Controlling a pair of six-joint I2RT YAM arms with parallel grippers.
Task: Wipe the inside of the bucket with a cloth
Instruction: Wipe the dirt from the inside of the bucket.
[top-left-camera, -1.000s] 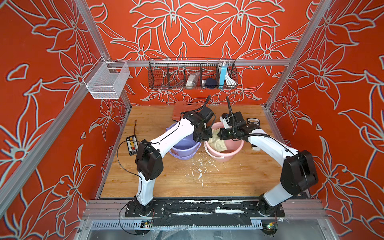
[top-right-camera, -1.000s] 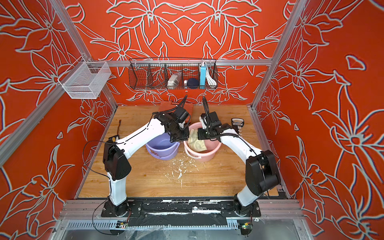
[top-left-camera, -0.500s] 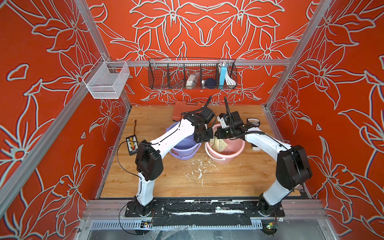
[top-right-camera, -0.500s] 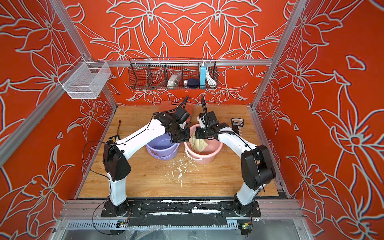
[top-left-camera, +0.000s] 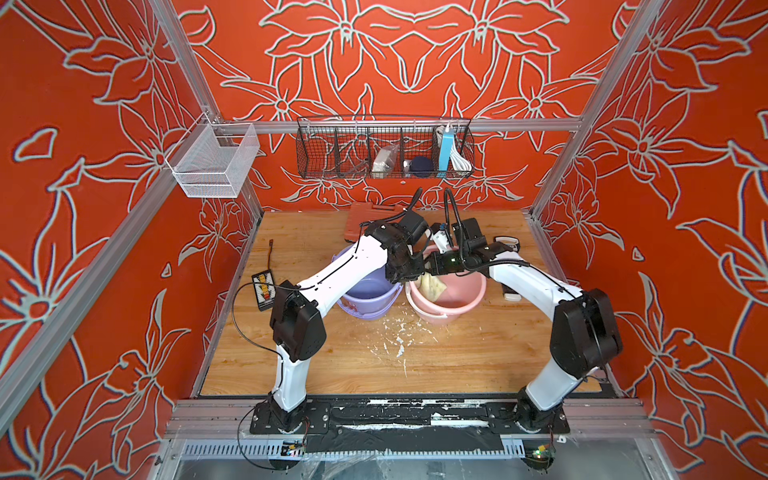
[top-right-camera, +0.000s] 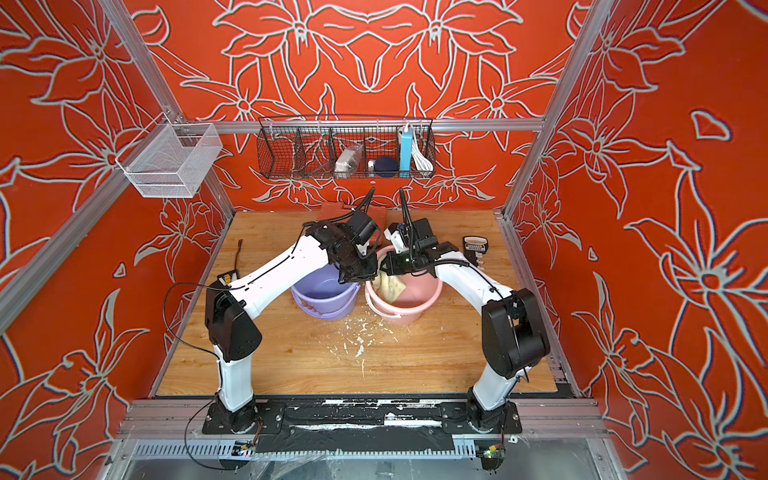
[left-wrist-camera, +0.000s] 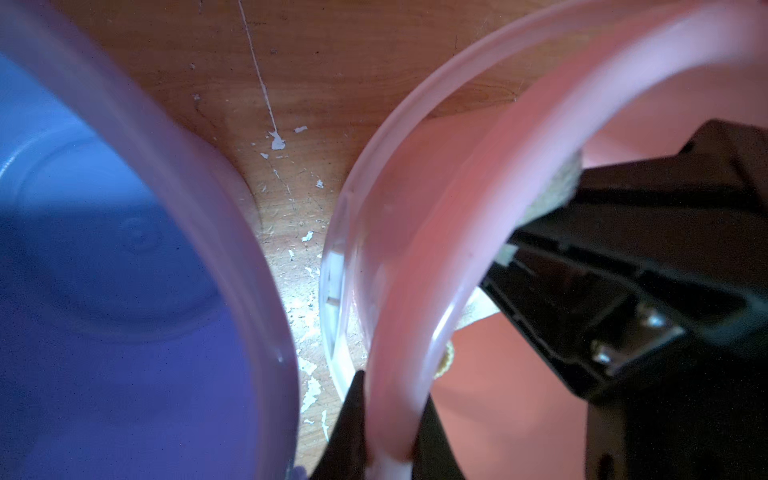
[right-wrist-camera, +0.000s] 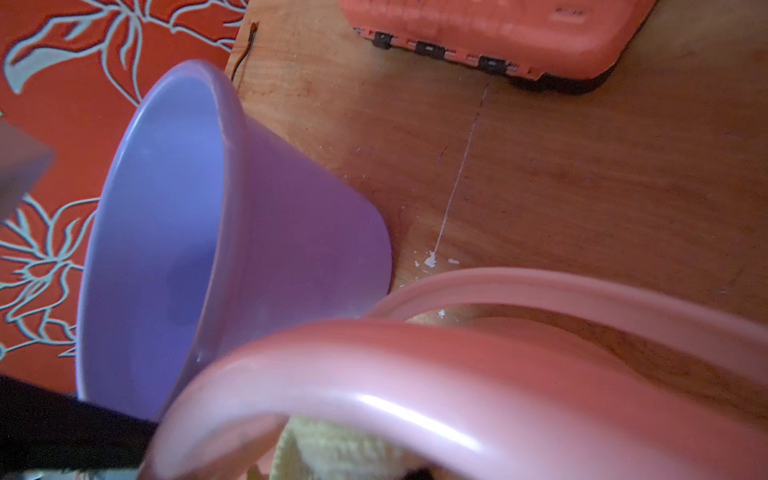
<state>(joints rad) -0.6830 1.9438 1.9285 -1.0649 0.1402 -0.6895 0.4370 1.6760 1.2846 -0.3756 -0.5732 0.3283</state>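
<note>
The pink bucket stands upright at mid-table. My left gripper is shut on its left rim; in the left wrist view the two black fingers pinch the pink rim at the gripper. The cream cloth hangs inside against the bucket's left wall. My right gripper reaches in over the rim and is shut on the cloth's upper end. The right wrist view shows the cloth just below the rim.
A purple bucket stands close beside the pink one on its left, under my left arm. An orange case lies at the back. A remote lies at the left edge. White flecks litter the wood in front.
My right arm has moved a little left, with the cloth still against the bucket's left wall. The left gripper has kept its hold on the rim.
</note>
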